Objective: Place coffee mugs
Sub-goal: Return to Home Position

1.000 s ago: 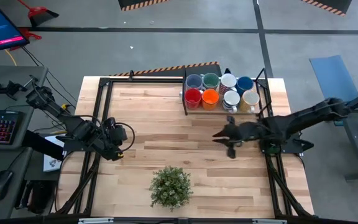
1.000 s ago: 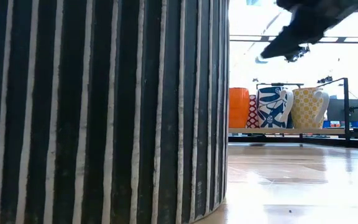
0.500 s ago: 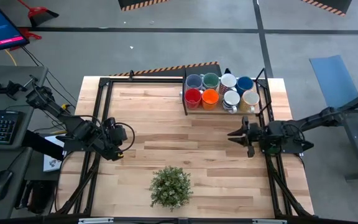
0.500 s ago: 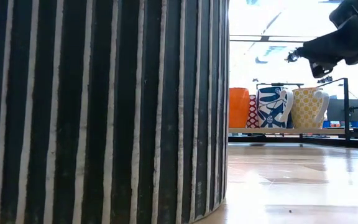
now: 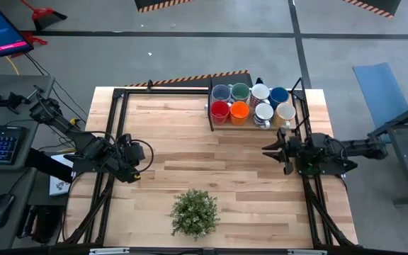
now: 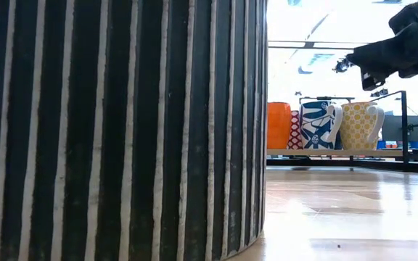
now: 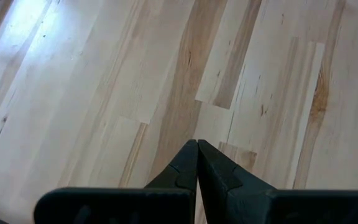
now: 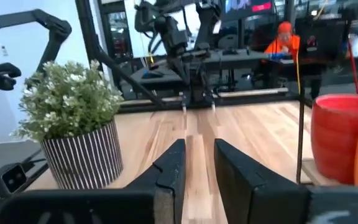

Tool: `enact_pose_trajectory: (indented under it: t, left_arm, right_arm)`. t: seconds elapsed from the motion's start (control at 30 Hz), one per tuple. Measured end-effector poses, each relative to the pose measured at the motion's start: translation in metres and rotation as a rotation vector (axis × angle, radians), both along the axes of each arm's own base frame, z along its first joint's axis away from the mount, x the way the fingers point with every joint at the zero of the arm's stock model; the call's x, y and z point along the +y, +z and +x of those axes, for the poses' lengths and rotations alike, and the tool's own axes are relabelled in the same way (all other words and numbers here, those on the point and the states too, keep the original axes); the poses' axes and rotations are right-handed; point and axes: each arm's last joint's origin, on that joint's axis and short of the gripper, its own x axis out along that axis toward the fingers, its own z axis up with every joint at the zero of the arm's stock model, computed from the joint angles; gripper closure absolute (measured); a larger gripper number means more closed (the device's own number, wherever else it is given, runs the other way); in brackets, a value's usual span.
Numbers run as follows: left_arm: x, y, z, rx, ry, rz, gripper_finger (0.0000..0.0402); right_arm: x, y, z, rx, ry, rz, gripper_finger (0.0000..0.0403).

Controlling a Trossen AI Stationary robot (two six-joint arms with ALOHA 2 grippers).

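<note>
Eight coffee mugs (image 5: 252, 103) stand upright in two rows on a tray at the table's far right. The far row is lavender-blue, green, white and blue; the near row is red (image 5: 219, 110), orange (image 5: 239, 110), white with a pattern, and cream. My right gripper (image 5: 268, 151) hovers open and empty on the near side of the tray, pointing toward the table's left edge. Its wrist view shows the red mug (image 8: 344, 134) to one side. My left gripper (image 5: 134, 172) waits shut at the table's left side, over bare wood (image 7: 197, 146).
A leafy plant in a striped pot (image 5: 194, 212) stands near the table's near edge; its pot (image 6: 115, 130) fills the left of the low view. A black frame (image 5: 112, 134) borders the table. Bare wood lies between both arms. A person in orange (image 8: 283, 38) sits in the room beyond.
My right gripper has drawn back toward the table's right edge and risen, holding nothing. The mugs and the plant have stayed where they were.
</note>
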Motion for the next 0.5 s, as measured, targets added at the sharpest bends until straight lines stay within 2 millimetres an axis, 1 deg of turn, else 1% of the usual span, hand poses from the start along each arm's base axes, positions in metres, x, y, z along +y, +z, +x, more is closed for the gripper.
enact_pose_trajectory:
  t: [0.23, 0.5]
  left_arm:
    - [0.0000, 0.0000, 0.0001, -0.001, 0.000, 0.000, 0.0401]
    - [0.0000, 0.0000, 0.0001, -0.001, 0.000, 0.000, 0.0401]
  right_arm:
    - [-0.0098, -0.0017, 0.0004, 0.018, -0.064, 0.030, 0.0335]
    - [-0.0110, -0.0021, 0.0008, 0.025, -0.084, 0.181, 0.0335]
